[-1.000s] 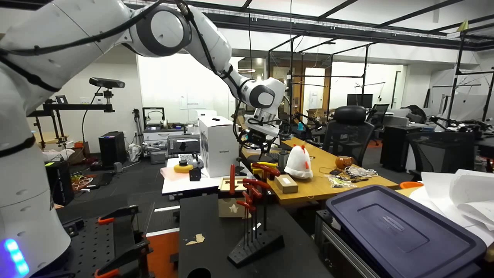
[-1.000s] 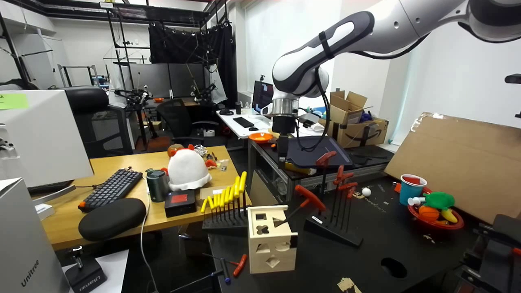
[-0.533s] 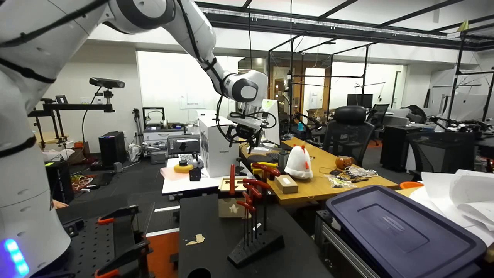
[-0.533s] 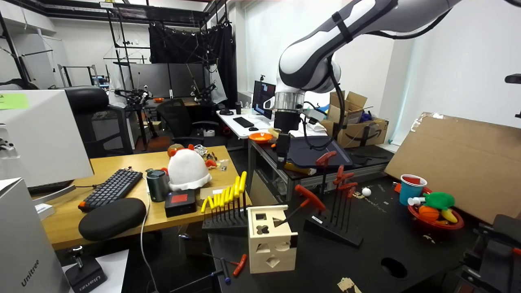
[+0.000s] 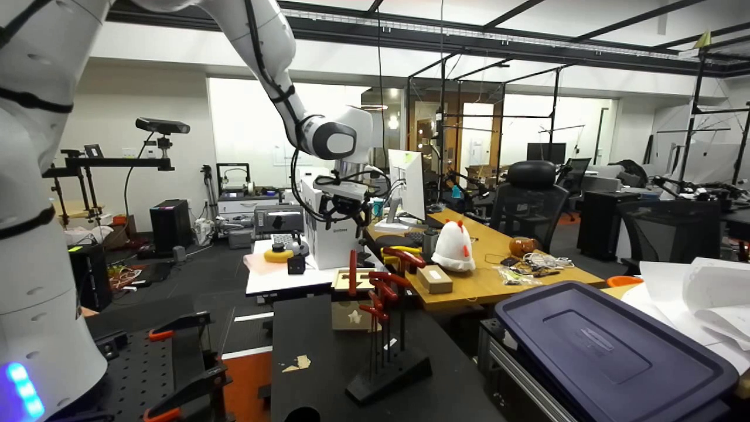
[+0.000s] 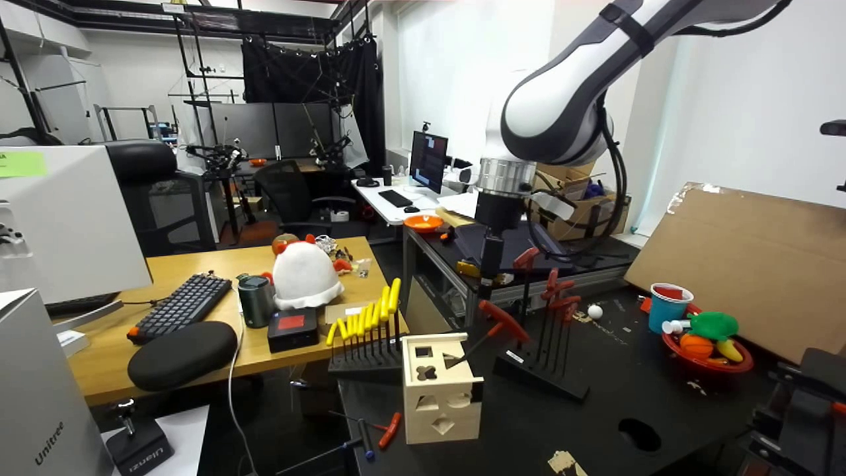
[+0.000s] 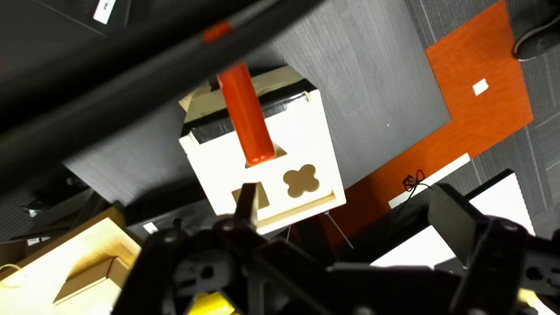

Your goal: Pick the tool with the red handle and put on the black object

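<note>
A tool with a red T-shaped handle (image 6: 505, 322) leans with its shaft in the triangular hole of a wooden shape box (image 6: 426, 426). Its handle also shows in an exterior view (image 5: 353, 272) and in the wrist view (image 7: 247, 116), ahead of the jaws over the box top (image 7: 302, 135). The black object is a sloped stand (image 6: 538, 377) holding several upright red-handled keys; it also shows in an exterior view (image 5: 389, 378). My gripper (image 7: 348, 199) is open with nothing between its fingers. It hangs above the box and handle in both exterior views (image 5: 348, 224).
A rack of yellow-handled keys (image 6: 370, 317) stands beside the box. A loose red-handled key (image 6: 390, 431) lies at the table edge. A red bowl of toys (image 6: 707, 357) and a blue cup (image 6: 666, 311) stand on the black table. A dark lid (image 5: 615, 346) lies nearby.
My gripper has moved, leftward in an exterior view and rightward and slightly down in an exterior view. The tool, box and stand have not moved.
</note>
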`<control>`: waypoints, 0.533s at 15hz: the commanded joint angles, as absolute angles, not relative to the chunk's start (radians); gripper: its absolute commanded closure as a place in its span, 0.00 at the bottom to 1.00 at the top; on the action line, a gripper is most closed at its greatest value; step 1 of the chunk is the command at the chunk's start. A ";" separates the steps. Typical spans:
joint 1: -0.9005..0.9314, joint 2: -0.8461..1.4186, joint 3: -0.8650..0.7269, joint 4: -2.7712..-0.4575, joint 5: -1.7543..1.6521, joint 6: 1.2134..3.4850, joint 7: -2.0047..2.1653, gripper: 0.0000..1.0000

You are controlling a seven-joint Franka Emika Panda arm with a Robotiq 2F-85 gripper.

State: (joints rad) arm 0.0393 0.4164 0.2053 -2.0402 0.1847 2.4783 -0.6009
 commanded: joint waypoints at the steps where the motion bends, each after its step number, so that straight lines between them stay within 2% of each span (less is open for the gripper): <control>1: 0.029 0.303 0.219 -2.225 0.182 2.605 -0.571 0.00; 8: 0.012 0.352 0.245 -2.309 0.177 2.784 -0.575 0.00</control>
